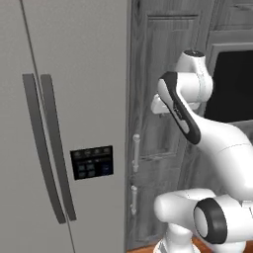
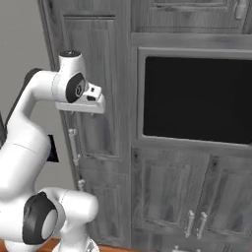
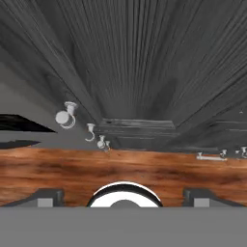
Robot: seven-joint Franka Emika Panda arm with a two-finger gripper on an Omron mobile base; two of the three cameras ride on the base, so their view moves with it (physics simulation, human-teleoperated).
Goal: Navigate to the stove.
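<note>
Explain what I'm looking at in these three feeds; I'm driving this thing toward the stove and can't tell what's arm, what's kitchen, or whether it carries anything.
The white jointed shape is the robot's arm, folded up above its driving base. Two cameras sit on that base: the left one faces a grey fridge with long handles; the right one faces dark wood cabinets and a flat black wall-oven panel, which is not the stove. The third camera rides on the hand, looking down the cabinet front to the wooden floor. The two grey blocks at its bottom are the fingertips of the gripper, spread apart with nothing between them. No black gas range appears here.
</note>
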